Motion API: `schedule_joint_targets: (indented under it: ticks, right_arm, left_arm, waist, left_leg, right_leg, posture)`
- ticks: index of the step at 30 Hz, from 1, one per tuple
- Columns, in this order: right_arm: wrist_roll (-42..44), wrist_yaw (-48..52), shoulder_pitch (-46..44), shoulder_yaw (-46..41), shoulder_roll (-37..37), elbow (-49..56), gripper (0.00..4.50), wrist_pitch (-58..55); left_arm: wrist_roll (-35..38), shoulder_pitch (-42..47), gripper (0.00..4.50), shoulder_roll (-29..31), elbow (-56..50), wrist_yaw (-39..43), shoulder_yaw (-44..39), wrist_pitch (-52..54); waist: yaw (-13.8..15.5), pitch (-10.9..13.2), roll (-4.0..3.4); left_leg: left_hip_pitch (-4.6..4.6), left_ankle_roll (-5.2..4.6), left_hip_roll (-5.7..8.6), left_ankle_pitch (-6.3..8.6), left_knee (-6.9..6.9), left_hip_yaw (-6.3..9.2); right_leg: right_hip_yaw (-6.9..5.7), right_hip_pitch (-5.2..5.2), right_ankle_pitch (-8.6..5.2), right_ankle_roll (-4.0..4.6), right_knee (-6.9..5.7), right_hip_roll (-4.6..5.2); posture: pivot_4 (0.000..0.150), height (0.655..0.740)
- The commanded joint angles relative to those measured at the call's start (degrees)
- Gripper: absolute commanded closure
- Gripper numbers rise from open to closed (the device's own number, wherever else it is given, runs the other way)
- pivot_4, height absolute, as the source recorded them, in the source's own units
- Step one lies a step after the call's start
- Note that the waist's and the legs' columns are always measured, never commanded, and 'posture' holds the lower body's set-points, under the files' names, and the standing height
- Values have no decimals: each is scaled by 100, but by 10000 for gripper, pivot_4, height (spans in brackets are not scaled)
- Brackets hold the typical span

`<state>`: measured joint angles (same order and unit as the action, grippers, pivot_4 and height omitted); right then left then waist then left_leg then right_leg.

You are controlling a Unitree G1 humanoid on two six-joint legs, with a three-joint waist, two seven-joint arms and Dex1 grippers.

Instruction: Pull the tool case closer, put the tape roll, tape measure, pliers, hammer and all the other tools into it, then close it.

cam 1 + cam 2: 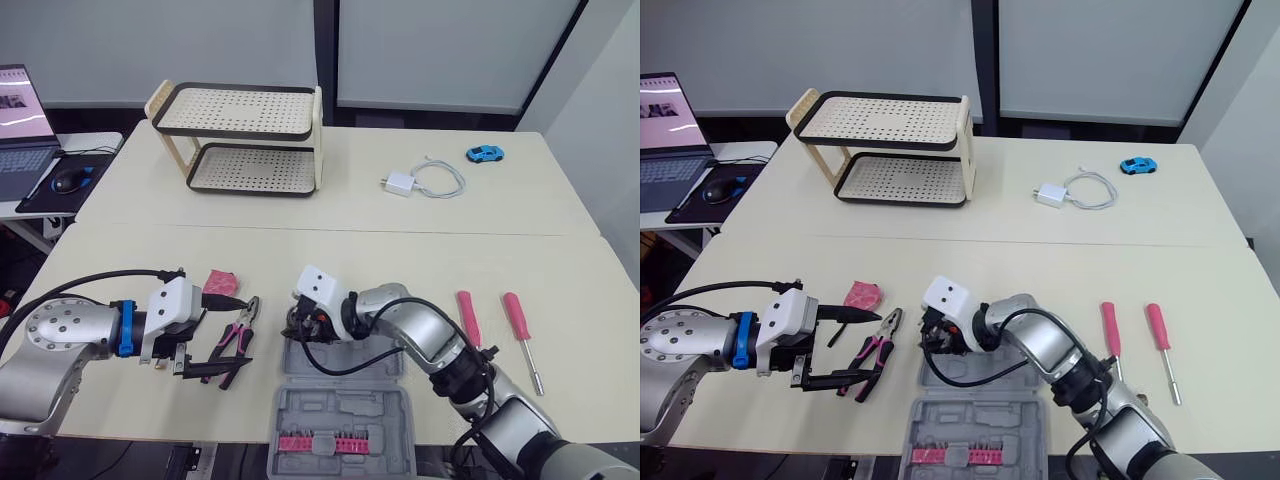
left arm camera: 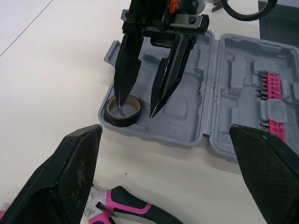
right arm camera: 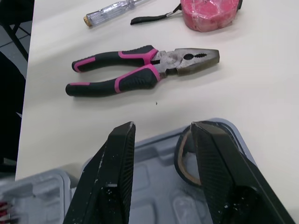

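The cream counter carries everything. Of the things on it, the two-tier perforated rack is the biggest and stands well beyond the tool case, off to its far left.

The grey tool case lies open and flat at the robot's edge of the counter, with a row of pink bits in its near half.

The right gripper hangs over the far left corner of the case. Its fingers are released: one tip dips inside the ring of the tape roll, and the other is just outside the ring, not pinching it.

The left gripper hovers just left of the case, above the pliers. Its fingers are spread wide and grasp nothing.

The pink-and-black pliers lie on the counter just left of the case, jaws pointing away from the robot. Two pink-handled screwdrivers lie side by side to the right of the case, apart from it.

The pink tape measure sits beyond the pliers, off the case's far left corner. A clear-handled screwdriver lies near it.

The tape roll rests flat in the far left corner pocket of the case.

A white charger with its coiled cable and a small blue toy car sit far beyond the case, to its right.
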<state>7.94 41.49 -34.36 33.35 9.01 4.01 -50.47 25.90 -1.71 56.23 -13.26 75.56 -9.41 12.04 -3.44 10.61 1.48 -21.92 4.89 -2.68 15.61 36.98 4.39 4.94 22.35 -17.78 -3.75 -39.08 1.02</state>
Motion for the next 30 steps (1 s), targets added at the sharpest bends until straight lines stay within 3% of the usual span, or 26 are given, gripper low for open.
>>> schedule_joint_targets:
  ticks: [1,8,18,25,30]
  right_arm:
    - [-30,47,19,44,-5,148,29605,372]
    - [-18,38,22,79,-64,49,44903,559]
    - [-72,14,0,105,-118,-133,44903,765]
    - [-172,74,-2,238,17,-123,31494,753]
    - [-372,10,18,343,18,-275,31494,848]
  left_arm:
    - [-6,-32,0,95,-2,19,-238,-117]
    - [-40,-81,0,103,205,98,-293,-290]
    - [-119,-165,0,47,492,203,-324,-592]
    - [-113,-207,0,29,536,213,-270,-710]
    - [-76,-170,0,22,479,229,-223,-683]
  waist:
    - [-2,0,0]
    - [-6,0,0]
    - [-4,0,0]
    - [-3,0,0]
    - [-4,0,0]
  left_leg:
    - [0,0,0,0,0,0]
    - [1,0,-1,0,0,2]
    - [0,0,-1,0,-1,1]
    - [0,0,-1,0,-1,2]
    - [1,0,-1,0,-1,2]
  right_leg:
    - [0,0,0,0,0,0]
    - [-1,1,0,1,-1,-1]
    - [-1,1,0,1,-1,-1]
    - [-2,0,0,1,-1,-1]
    - [-2,0,0,1,-1,-1]
  posture:
    - [1500,7350]
    - [1500,7350]
    - [1500,7350]
    - [1500,7350]
    - [1500,7350]
